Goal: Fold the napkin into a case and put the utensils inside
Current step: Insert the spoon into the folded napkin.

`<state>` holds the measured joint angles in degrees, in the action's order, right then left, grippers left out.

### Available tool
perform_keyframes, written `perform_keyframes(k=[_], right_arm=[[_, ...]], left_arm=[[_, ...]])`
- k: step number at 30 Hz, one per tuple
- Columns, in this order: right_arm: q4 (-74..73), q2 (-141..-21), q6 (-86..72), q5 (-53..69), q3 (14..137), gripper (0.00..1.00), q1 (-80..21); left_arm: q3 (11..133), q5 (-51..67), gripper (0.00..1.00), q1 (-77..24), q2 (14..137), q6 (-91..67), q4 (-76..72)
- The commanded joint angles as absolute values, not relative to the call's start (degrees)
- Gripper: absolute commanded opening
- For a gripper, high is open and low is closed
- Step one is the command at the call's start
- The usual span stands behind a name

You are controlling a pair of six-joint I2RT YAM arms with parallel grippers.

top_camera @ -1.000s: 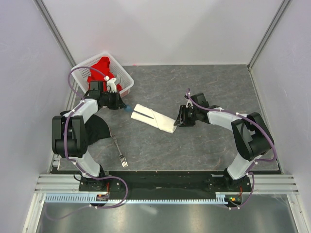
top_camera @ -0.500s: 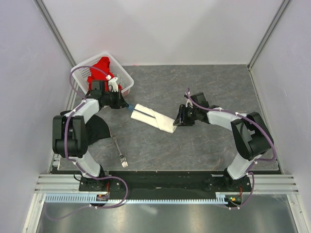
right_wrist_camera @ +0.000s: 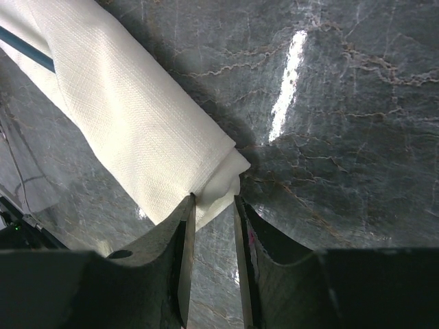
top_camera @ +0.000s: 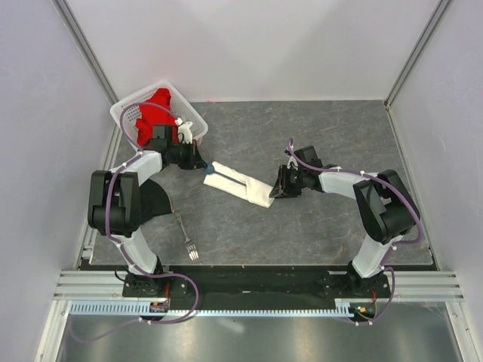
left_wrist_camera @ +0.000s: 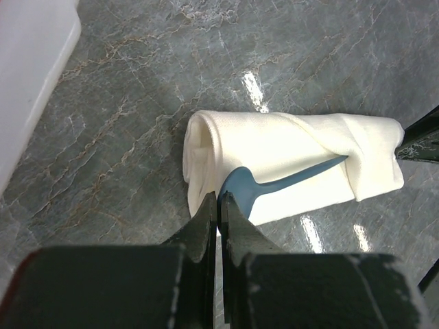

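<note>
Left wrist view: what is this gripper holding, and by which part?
The left gripper is shut on the blue spoon, pinching it at the bowl end; the handle points into the folded napkin.

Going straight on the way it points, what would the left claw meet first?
The left claw would probably meet the folded napkin, just beyond its tips; the blue spoon it grips lies on it.
</note>
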<state>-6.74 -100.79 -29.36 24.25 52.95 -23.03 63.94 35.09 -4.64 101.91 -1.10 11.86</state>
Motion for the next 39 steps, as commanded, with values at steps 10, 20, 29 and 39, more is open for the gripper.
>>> perform_keyframes(k=[10,20,29,39], right_arm=[[-4.48,-100.99,-29.09,25.31,54.58,0.35,-22.76],[-3.78,-100.99,-29.18,26.10,54.32,0.34,-22.85],[-2.90,-101.34,-29.53,26.63,54.14,0.31,-22.76],[-2.81,-101.60,-29.36,26.72,54.23,0.31,-22.76]], left_arm=[[67.76,33.22,0.02,-4.04,101.42,-0.09,16.08],[67.33,38.58,0.02,-3.96,103.80,-4.04,11.17],[67.41,38.94,0.02,-5.27,104.94,-5.19,10.20],[68.64,38.14,0.02,-8.26,107.14,-5.01,10.72]])
